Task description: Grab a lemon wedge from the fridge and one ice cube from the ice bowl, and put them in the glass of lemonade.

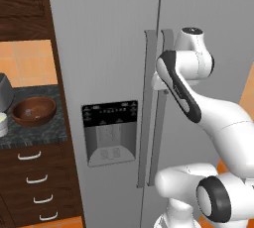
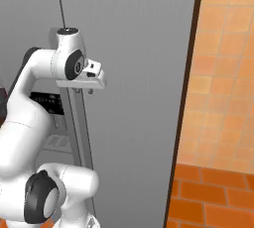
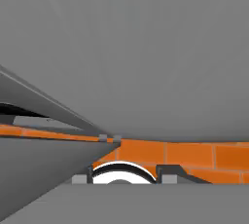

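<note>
Fridge (image 1: 109, 48) doors stand shut, filling the wall ahead. At the right door's handle (image 2: 83, 123) sits the gripper (image 2: 83, 91), though whether it clasps the bar cannot be told. Left, on the counter (image 1: 30, 130), rests the ice bowl (image 1: 33, 111).

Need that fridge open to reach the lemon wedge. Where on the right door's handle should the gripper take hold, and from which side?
Take the right-hand handle of the fridge at mid-height, about where the gripper now sits. Come straight at the door front, jaws either side of the bar. It is a long, slim vertical bar standing off the door, so fingers can probably straddle it.
</note>
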